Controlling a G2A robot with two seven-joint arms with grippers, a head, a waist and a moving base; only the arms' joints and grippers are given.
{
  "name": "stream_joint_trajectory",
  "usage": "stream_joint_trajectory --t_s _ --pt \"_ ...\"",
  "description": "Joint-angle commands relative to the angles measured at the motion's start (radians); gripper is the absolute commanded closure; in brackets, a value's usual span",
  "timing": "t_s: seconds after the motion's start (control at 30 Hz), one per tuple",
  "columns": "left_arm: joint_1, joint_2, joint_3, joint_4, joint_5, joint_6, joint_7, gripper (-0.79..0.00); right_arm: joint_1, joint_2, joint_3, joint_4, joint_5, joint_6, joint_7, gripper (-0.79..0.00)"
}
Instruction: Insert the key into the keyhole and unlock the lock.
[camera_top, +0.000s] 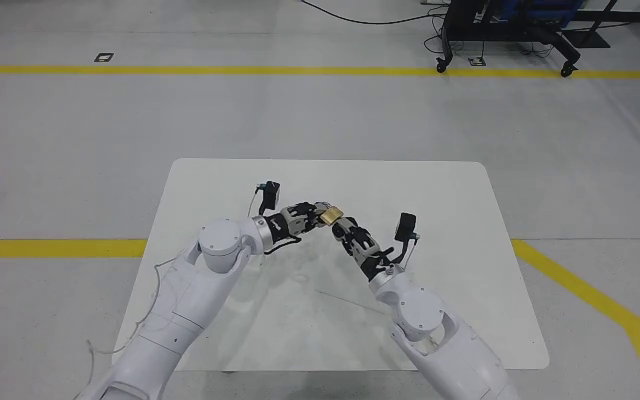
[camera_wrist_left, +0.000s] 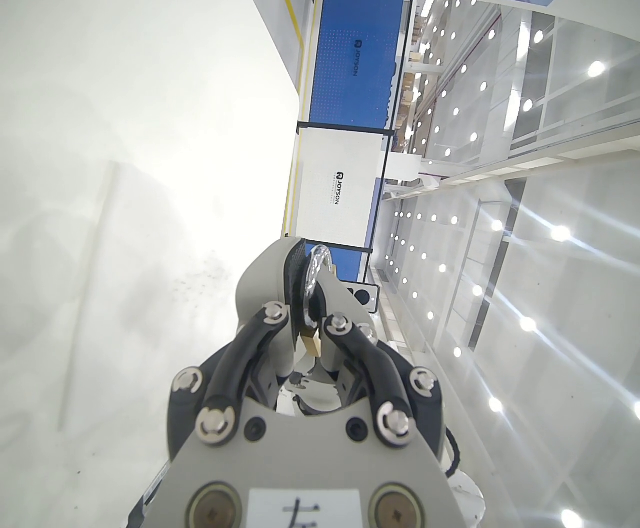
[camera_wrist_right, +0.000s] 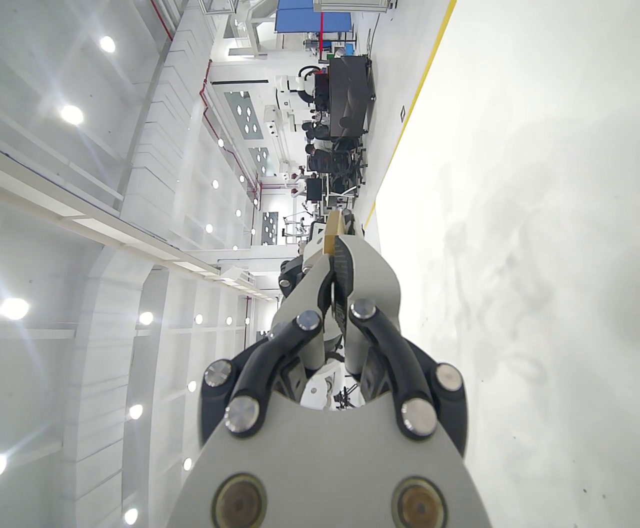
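Observation:
Above the middle of the white table (camera_top: 450, 300) my two grippers meet tip to tip. A brass padlock (camera_top: 330, 213) sits between them. In the right wrist view my right gripper (camera_wrist_right: 334, 250) is shut on something thin, apparently the key, with the lock's brass body beyond its fingertips. The left gripper (camera_wrist_left: 307, 265) is shut on a silver ring (camera_wrist_left: 316, 267). A small brass part (camera_wrist_left: 311, 345) lies near its palm, seemingly part of the lock's body, with the ring as its shackle. From above, the left gripper (camera_top: 312, 213) touches the lock from one side and the right gripper (camera_top: 342, 226) from the other. The keyhole is hidden.
Bare white tabletop lies ahead of and beside the grippers. A black wheeled frame (camera_top: 505, 25) and cables stand on the floor far behind the table. Yellow lines (camera_top: 300, 70) cross the floor.

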Motion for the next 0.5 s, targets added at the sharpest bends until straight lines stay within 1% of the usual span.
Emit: stream_joint_trajectory --t_s 0.0,0.23,0.47 --pt "0.001 -0.001 -0.003 -0.001 -0.002 -0.001 0.008 0.0 0.0 -0.002 0.0 -0.002 -0.011 0.005 -0.011 0.0" --pt "0.003 -0.002 -0.004 -0.001 0.005 0.007 0.012 0.0 0.004 -0.014 -0.011 0.0 -0.053 0.028 -0.058 0.0" --pt "0.003 -0.004 -0.004 -0.001 0.011 0.01 0.008 0.0 0.02 -0.027 -0.019 0.01 -0.056 0.055 -0.06 0.0"
